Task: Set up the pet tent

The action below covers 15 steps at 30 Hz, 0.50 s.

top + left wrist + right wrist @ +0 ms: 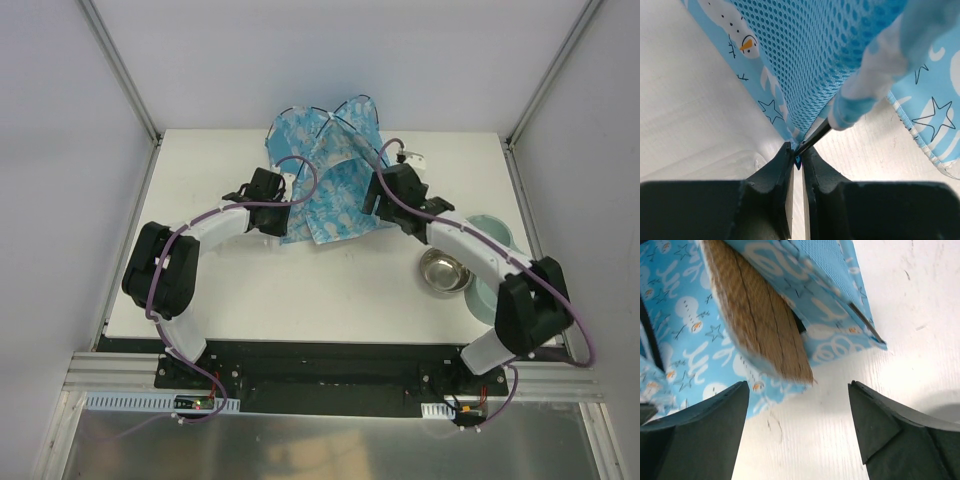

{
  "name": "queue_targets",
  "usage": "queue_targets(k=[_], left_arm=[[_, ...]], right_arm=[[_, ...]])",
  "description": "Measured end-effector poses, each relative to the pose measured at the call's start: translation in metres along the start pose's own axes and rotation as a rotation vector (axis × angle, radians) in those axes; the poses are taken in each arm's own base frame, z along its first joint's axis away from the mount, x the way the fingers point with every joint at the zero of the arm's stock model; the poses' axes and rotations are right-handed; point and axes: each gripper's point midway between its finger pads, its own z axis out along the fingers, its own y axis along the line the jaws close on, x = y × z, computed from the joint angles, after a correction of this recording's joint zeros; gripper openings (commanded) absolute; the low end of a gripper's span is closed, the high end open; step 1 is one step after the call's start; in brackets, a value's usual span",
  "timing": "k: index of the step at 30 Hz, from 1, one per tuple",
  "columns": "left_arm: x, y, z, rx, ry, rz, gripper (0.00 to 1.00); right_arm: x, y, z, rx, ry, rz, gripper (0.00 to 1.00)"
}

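Leftmost, from the near-left base: a curve of white and black arm reaching in toward the far middle of the white table (300, 300). At its end, the left gripper (796, 156), fingers pressed all but together, pinched on the bare tip of a thin black pole (816, 136). Just above that tip, a printed fabric sleeve (855, 102) covering the rest of the pole, with blue mesh (810, 50) to its left and snowman-and-star cloth on both sides.

Far centre of the table: the pet tent (325, 180), gathered into uneven raised folds, not a clean dome. Light-blue printed panels leaning against each other, thin black lines along the upper edges, lower hem spread on the white surface between the two grippers.

Right of the tent: the right gripper (797, 390), fingers spread wide, gripping nothing, only bare table between them. Just beyond the tips, the tent's right hem, with a brown board-like panel (757, 315) showing inside the folded cloth. Contact between the left-hand finger and the fabric: cannot tell.

Further right, close by the right forearm: a shiny steel bowl (445, 270) on the table, and beside it toward the right edge a pale green bowl (492, 235), partly hidden by the arm.
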Motion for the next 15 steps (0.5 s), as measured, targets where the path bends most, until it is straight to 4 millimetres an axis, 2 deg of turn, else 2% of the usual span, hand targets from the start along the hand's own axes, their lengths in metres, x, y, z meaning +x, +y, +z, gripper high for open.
queue_targets(k=[4, 8, 11, 15], left_arm=[[-0.001, 0.000, 0.000, 0.001, -0.002, 0.001, 0.20], [-0.002, -0.001, -0.002, 0.002, -0.010, -0.005, 0.27], [-0.001, -0.001, -0.003, 0.003, -0.024, -0.013, 0.32], [0.006, 0.001, -0.004, -0.004, -0.039, -0.021, 0.39]], right_arm=[[0.005, -0.006, -0.038, -0.061, -0.017, 0.006, 0.85], [0.025, 0.016, -0.065, -0.205, 0.000, -0.086, 0.84], [0.041, 0.040, -0.069, -0.297, 0.021, -0.182, 0.84], [0.066, 0.063, -0.049, -0.355, 0.056, -0.287, 0.84]])
